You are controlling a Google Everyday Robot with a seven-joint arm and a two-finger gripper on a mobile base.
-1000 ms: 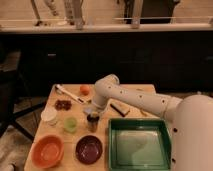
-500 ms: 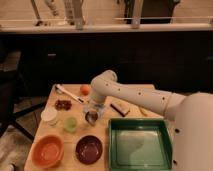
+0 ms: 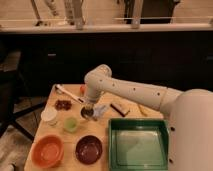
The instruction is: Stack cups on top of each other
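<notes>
The steel cup (image 3: 87,113) is held above mid-table, its dark mouth tipped toward my camera, just right of the pale green cup (image 3: 70,124), which stands upright and apart from it. In front of them are the orange bowl (image 3: 48,151) and the dark purple bowl (image 3: 89,149) side by side, with the green tray (image 3: 138,145) at the right edge. My gripper (image 3: 91,110) has closed on the steel cup and lifted it. I cannot tell how wide it is set, but it has the cup clamped.
</notes>
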